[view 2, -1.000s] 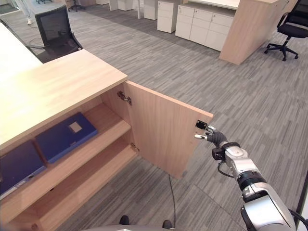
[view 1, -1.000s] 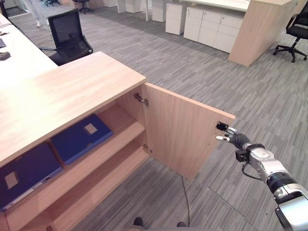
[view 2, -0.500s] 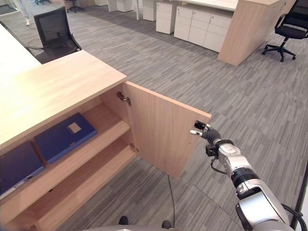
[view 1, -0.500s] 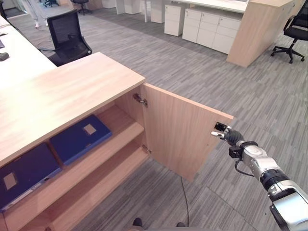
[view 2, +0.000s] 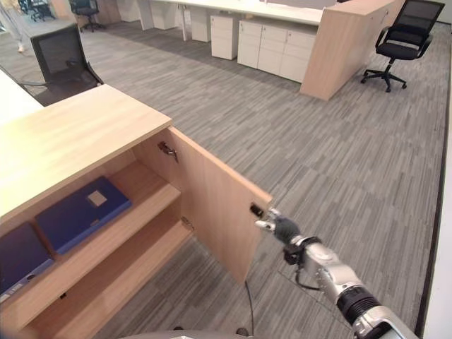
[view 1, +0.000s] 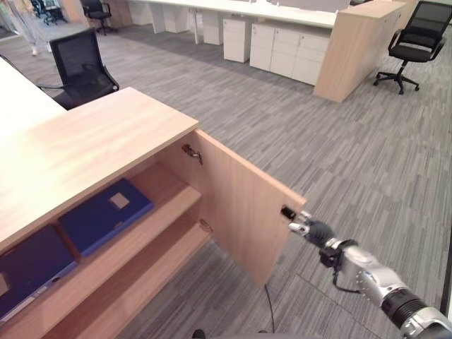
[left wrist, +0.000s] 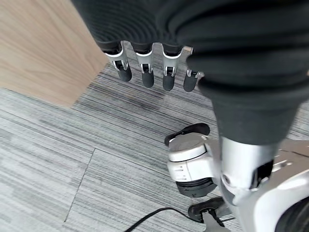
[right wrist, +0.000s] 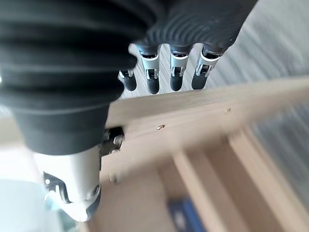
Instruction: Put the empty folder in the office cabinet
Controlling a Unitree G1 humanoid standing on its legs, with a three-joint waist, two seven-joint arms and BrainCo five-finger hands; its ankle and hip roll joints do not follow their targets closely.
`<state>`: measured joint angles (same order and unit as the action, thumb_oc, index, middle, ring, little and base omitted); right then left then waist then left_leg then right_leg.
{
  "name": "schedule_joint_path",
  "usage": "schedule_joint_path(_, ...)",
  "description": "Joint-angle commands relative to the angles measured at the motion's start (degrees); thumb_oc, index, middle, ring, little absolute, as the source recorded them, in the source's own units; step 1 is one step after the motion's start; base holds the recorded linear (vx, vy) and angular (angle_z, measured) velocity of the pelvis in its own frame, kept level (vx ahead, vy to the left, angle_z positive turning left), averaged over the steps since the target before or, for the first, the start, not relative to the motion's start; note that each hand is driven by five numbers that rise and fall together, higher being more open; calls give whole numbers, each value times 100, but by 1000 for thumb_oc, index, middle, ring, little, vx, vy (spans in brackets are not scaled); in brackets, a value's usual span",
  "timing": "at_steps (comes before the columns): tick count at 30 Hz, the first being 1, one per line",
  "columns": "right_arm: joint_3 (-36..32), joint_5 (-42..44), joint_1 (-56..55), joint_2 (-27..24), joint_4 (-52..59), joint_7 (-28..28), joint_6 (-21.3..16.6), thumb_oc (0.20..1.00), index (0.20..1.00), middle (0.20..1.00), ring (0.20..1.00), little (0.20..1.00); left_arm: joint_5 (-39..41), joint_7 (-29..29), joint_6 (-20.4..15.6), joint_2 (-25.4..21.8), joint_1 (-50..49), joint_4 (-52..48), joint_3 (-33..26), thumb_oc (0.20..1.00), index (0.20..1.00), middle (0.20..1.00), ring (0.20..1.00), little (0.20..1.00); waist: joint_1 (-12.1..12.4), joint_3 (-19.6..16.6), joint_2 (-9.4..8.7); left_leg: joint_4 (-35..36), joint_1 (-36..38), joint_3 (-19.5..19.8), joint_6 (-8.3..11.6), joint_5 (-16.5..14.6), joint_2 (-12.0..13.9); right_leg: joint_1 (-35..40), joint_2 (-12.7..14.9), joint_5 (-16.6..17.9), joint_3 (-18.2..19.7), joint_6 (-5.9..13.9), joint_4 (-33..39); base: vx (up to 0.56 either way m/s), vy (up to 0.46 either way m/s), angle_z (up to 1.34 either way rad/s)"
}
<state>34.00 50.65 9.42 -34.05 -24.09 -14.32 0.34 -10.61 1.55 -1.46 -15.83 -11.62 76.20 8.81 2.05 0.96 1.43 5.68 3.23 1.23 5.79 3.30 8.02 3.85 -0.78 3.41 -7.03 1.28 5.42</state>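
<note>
Left eye view: a blue folder (view 1: pixel 104 215) lies flat on the office cabinet (view 1: pixel 92 141) upper shelf, a second blue folder (view 1: pixel 28 272) beside it. The right hand (view 1: pixel 311 229) touches the open door (view 1: pixel 244 212) at its outer edge, fingers (right wrist: pixel 176 79) relaxed. The left hand (left wrist: pixel 154 58) hangs over the carpet, fingers loose

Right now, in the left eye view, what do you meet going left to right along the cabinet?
Dark blue folder → second blue folder → door hinge → open cabinet door → right hand at the door's free edge.
</note>
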Motion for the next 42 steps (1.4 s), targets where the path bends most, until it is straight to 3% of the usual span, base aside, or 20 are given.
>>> schedule_joint_path(1,622,-18,610,1243,853,-862,-161,1000,1000,1000,1000,1000,-204,-53,-20,-274,271,211,62,1000,1000,1000,1000,1000,469,225,-354,-170,200,121,-54,-540,-215,23,313,-650,-45,362,-42,11,3,11)
schedule_joint_path(18,1307,120,-3,1224,960,-1264,179,1000,1000,1000,1000,1000,-292,4,-125,-331,267,206,94,1000,1000,1000,1000,1000,434,338,-369,-285,104,229,31,-524,-133,22,233,-745,-76,292,-42,-4,-25,8)
schedule_joint_path(24,1442,-198,233,1263,593,-1175,60,1000,1000,1000,1000,1000,-173,2,-149,-491,492,137,145,1000,1000,1000,1000,1000,534,503,-435,-275,-108,482,142,-304,4,-112,96,-779,-210,213,-42,-62,-122,18)
schedule_joint_path(27,1192,-835,357,1248,-47,-907,-57,1000,1000,1000,1000,1000,75,-35,-191,-579,717,119,129,1000,1000,1000,1000,1000,614,702,-457,-352,-555,646,239,-72,32,-306,141,-766,-513,208,-42,-144,-93,57)
schedule_joint_path(29,1063,-1051,329,1221,-276,-812,-85,1000,1000,1000,1000,1000,116,-56,-190,-567,777,108,151,1000,1000,1000,1000,1000,604,752,-465,-443,-727,511,236,4,62,-343,219,-767,-675,218,-42,-124,-13,95)
schedule_joint_path(30,789,-1487,240,1241,-884,-552,-134,1000,1000,1000,1000,1000,174,-81,-188,-514,851,93,205,1000,1000,1000,1000,1000,596,786,-445,-550,-851,-116,187,96,230,-349,348,-782,-1004,245,-42,-66,8,77)
schedule_joint_path(31,644,-1744,193,1299,-1258,-452,-99,1000,1000,1000,1000,1000,201,-91,-171,-493,895,83,248,1000,1000,1000,1000,1000,581,791,-413,-596,-890,-489,192,135,348,-330,407,-795,-1204,250,-42,-66,7,116)
schedule_joint_path(32,642,-1747,195,1303,-1264,-453,-103,1000,1000,1000,1000,1000,201,-91,-171,-495,896,84,250,1000,1000,1000,1000,1000,583,793,-413,-599,-890,-489,192,134,349,-329,406,-796,-1204,250,-42,21,35,99)
schedule_joint_path(33,32,-2114,74,1532,-2400,-129,18,1000,1000,1000,1000,1000,209,-68,-146,-408,918,62,363,1000,1000,1000,1000,1000,458,700,-237,-622,-785,-1578,314,127,710,-203,560,-871,-1817,285,-42,36,36,100)
schedule_joint_path(34,24,-2120,82,1547,-2424,-133,4,1000,1000,1000,1000,1000,211,-69,-145,-412,922,61,369,1000,1000,1000,1000,1000,462,700,-239,-623,-788,-1574,317,127,713,-204,557,-872,-1820,285,-42,20,86,110)
schedule_joint_path(36,-757,-1755,-14,1952,-3418,86,165,1000,1000,1000,1000,1000,196,-111,-119,-219,862,151,429,1000,1000,1000,1000,1000,353,567,-26,-519,-665,-2432,403,287,897,-96,709,-848,-2341,279,-42,-8,153,179)
schedule_joint_path(37,-765,-1754,-6,1959,-3438,82,156,1000,1000,1000,1000,1000,196,-114,-121,-221,866,154,437,1000,1000,1000,1000,1000,355,569,-26,-502,-657,-2428,405,298,894,-91,708,-848,-2348,281,-42,32,191,145)
schedule_joint_path(39,-1176,-1389,-91,2207,-3927,187,266,1000,1000,1000,1000,1000,171,-117,-87,-104,724,267,423,1000,1000,1000,1000,1000,342,461,139,-313,-568,-2455,403,332,854,21,802,-798,-2539,321,-42,66,207,114)
schedule_joint_path(42,-1787,-1373,-160,2390,-4735,356,375,1000,1000,1000,1000,1000,145,-86,-50,-21,684,421,406,1000,1000,1000,1000,1000,401,266,250,-112,-494,-2175,248,204,480,243,1205,-586,-2830,475,-47,140,393,96)
